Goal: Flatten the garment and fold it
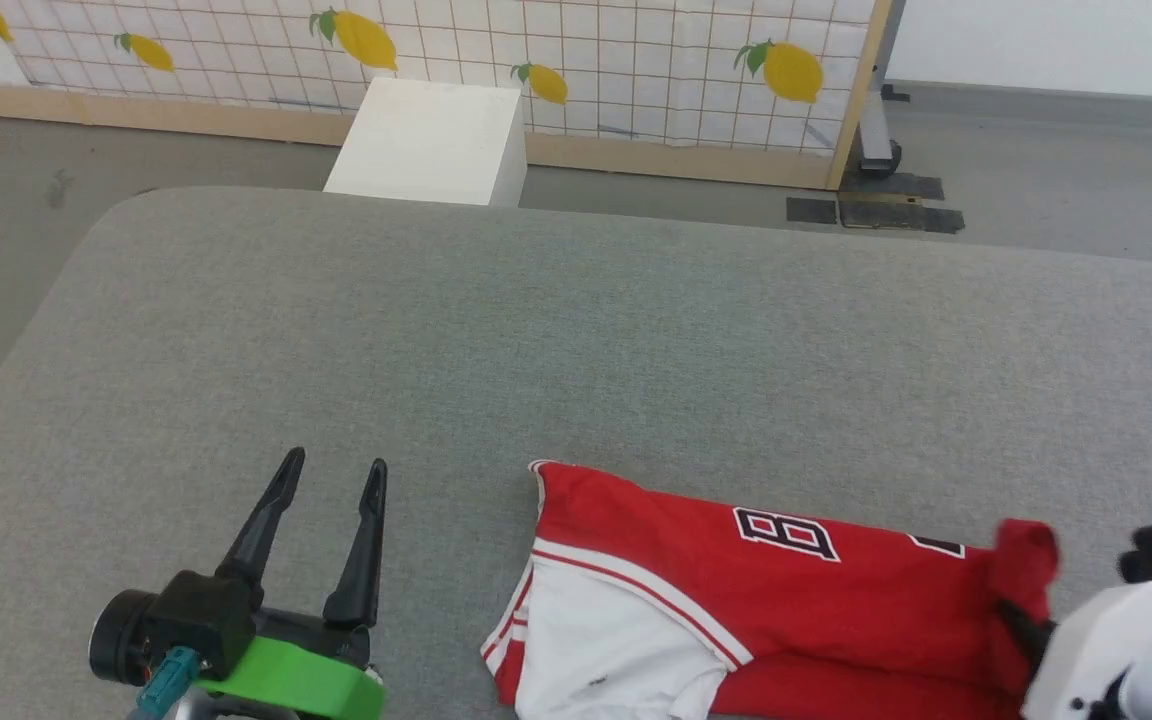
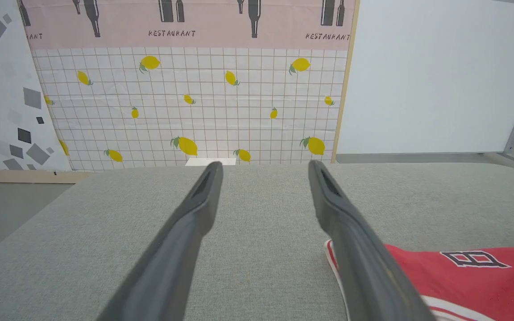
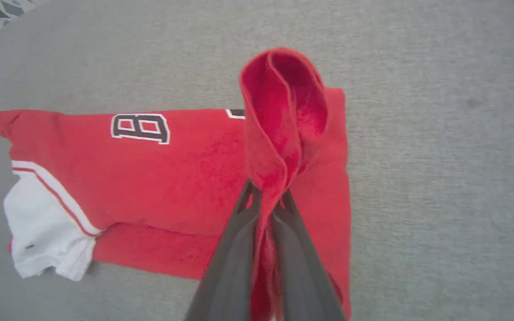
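Observation:
The garment (image 1: 716, 580) is a red jersey with a white sleeve and black digits outlined in white, lying partly folded on the grey table near its front edge. My right gripper (image 3: 267, 194) is shut on a bunched red edge of the garment (image 3: 181, 178), which stands up above the fingertips. In the head view that pinched cloth rises at the garment's right end beside my right gripper (image 1: 1021, 612). My left gripper (image 1: 334, 468) stands open over bare table, left of the garment and apart from it. Its fingers (image 2: 194, 209) hold nothing, and the garment (image 2: 471, 272) lies beside the right finger.
The grey padded table (image 1: 436, 330) stretches wide behind and left of the garment. A white box (image 1: 431, 140) stands on the floor past the far edge, before a lemon-print screen (image 1: 586, 60). The table's left corner is rounded.

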Controlling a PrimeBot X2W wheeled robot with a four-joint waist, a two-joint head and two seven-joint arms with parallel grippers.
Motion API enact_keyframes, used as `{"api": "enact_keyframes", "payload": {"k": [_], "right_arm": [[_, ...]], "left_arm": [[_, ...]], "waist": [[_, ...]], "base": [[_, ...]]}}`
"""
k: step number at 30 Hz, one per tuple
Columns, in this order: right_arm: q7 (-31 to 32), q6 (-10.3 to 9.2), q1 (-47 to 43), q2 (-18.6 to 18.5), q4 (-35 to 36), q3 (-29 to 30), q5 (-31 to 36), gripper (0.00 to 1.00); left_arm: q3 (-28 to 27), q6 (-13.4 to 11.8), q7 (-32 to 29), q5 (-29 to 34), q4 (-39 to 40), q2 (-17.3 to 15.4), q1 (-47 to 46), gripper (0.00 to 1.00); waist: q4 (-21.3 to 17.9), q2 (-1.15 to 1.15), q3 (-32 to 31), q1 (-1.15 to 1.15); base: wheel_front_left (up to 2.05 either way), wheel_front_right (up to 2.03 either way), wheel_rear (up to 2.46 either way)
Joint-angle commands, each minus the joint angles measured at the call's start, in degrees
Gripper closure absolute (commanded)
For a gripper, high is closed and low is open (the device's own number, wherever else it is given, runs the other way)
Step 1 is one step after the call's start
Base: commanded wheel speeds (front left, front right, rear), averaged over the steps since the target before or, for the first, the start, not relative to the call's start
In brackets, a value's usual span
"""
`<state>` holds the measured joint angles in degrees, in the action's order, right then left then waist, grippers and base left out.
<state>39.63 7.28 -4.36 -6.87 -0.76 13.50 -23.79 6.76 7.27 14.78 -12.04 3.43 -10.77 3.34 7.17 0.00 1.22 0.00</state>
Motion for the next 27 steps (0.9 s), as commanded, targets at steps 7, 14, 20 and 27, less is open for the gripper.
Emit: {"api": "enact_keyframes", "payload": {"k": [7, 14, 20, 27], "right_arm": [[5.9, 0.21, -0.4, 3.1, 6.5, -7.4, -7.4, 1.0], [8.1, 0.21, 2.6, 4.0, 7.1, -14.8, -15.9, 1.0], [6.0, 0.21, 7.1, 4.0, 3.4, -21.3, -23.3, 1.0], [2.1, 0.21, 12.9, 4.0, -4.7, -25.6, -23.3, 1.0]], "left_arm": [[0.9, 0.2, 0.2, -0.3, 0.4, 0.4, -0.3, 0.0], [1.6, 0.2, 0.2, -0.4, 0.0, 0.6, -0.6, 0.0], [2.0, 0.2, 0.2, -0.6, -0.4, 0.5, -1.1, 0.0], [2.9, 0.2, 0.2, -0.7, -0.5, 0.6, -1.9, 0.0]], "waist": [[2.7, 0.0, 1.1, 0.0], [5.3, 0.0, 2.0, 0.0], [7.6, 0.0, 2.8, 0.0], [10.2, 0.0, 3.8, 0.0]], "base": [[0.0, 0.0, 0.0], [0.0, 0.0, 0.0], [0.0, 0.0, 0.0], [0.0, 0.0, 0.0]]}}
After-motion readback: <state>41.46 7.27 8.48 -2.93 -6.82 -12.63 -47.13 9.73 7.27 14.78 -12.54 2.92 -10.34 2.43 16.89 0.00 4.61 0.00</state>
